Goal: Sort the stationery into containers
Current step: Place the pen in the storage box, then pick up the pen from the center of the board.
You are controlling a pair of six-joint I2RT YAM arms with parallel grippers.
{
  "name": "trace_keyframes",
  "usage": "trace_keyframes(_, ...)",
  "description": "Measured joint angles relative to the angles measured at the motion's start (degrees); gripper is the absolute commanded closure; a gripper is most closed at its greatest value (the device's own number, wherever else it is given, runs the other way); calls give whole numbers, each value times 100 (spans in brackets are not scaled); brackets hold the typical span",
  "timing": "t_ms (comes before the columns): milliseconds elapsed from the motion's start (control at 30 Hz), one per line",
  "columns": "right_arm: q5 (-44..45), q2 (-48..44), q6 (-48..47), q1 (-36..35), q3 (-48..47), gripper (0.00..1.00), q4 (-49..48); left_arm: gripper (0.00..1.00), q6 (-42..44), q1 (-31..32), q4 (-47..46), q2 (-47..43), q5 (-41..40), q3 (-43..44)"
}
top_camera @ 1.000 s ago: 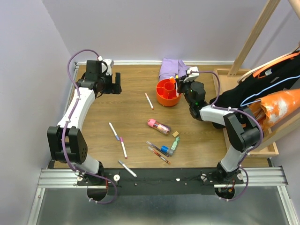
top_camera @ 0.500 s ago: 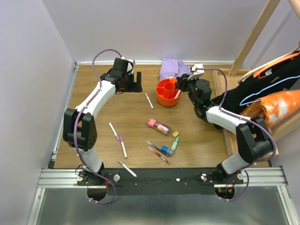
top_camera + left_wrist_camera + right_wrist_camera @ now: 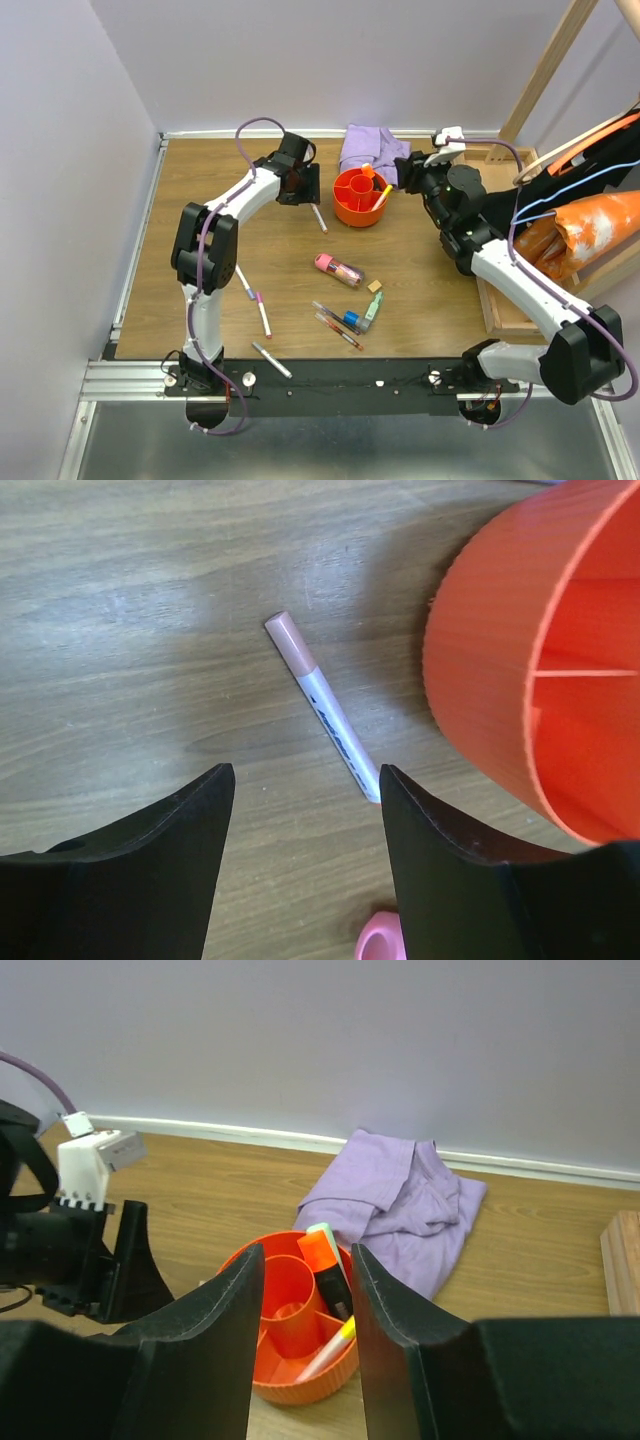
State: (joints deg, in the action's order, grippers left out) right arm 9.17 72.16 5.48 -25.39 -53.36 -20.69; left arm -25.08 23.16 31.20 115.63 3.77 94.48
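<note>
Orange cup (image 3: 352, 216) sits at the far middle of the table (image 3: 420, 300), with an orange highlighter (image 3: 320, 1252) standing inside. My left gripper (image 3: 305, 770) hangs just beside it, jaws apart and empty, straddling a pink-capped white pen (image 3: 325, 715) flat on the wood. My right gripper (image 3: 305, 1260) is part open and holds nothing. Loose pens (image 3: 264, 318) lie nearer me.

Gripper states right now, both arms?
Left gripper: open, empty, over the white pen beside the orange cup.
Right gripper: open, empty, facing the cup.
</note>
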Motion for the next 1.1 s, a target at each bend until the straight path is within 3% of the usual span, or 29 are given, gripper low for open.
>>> trace_keyframes(600, -2, -603, 4, 0, 0, 53, 1143, 51, -175, 186, 212, 1224, -190, 887)
trace_keyframes(700, -2, -678, 4, 11, 0, 53, 1272, 58, -212, 308, 284, 1362, -229, 946)
trace_keyframes(767, -2, -728, 4, 35, 0, 53, 1360, 71, -247, 387, 350, 1373, -229, 984)
trace_keyframes(800, -2, -737, 4, 39, 0, 53, 1388, 77, -254, 411, 382, 1386, -229, 997)
trace_keyframes(833, -4, -758, 4, 57, 0, 53, 1419, 96, -273, 457, 426, 1414, -280, 1034)
trace_keyframes(867, -4, -776, 7, 74, 0, 53, 1451, 100, -271, 474, 446, 1427, -291, 1054)
trace_keyframes(1100, -28, -804, 59, 173, 0, 53, 1611, 100, -264, 544, 595, 1482, -597, 1200)
